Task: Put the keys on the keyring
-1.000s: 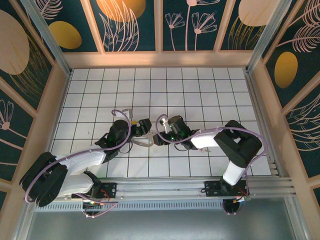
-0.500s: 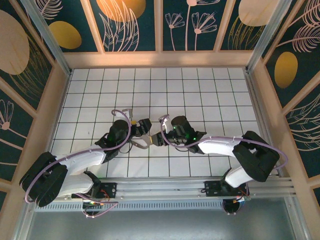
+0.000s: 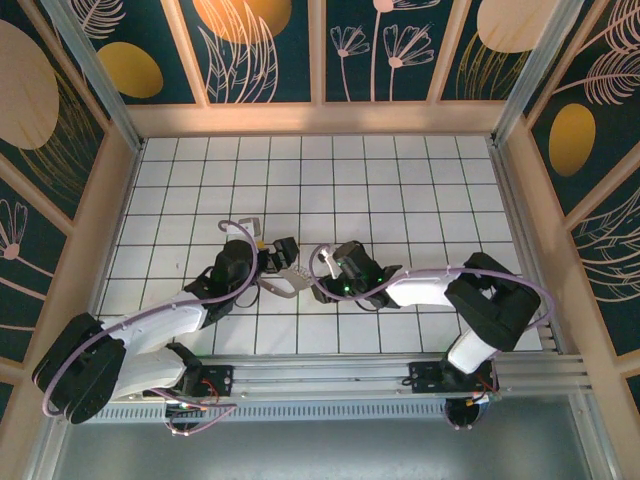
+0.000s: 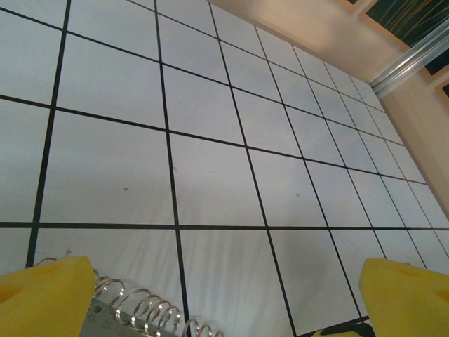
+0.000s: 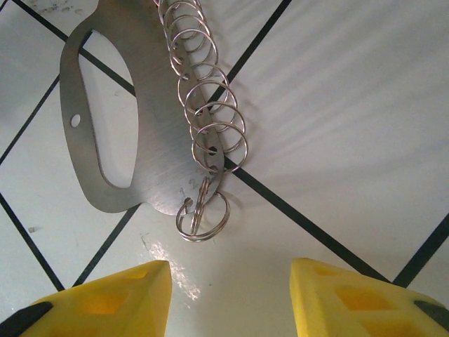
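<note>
While the keyring [image 5: 154,140] hangs or lies over a black seam of the tiled floor [image 5: 365,105] (I cannot tell whether it touches the tiles), the right gripper [image 5: 231,298] faces it with its jaws spread. Both yellow fingertips [image 5: 105,302] stop just short of the keyring's lower end and grip nothing. The keyring is a flat metal oval with a long cut-out, and a row of wire rings [image 5: 207,98] runs along one edge, ending in a small split ring [image 5: 203,214] nearest those fingertips.

From above, the keyring [image 3: 288,279] sits between the two arms, with the left gripper [image 3: 278,265] on one side and the right gripper [image 3: 313,281] just beside it on the other.

At the left wrist, the left gripper [image 4: 224,302] is also wide open. The keyring [image 4: 105,317] is partly hidden behind one yellow finger [image 4: 42,295], well apart from the other.
</note>
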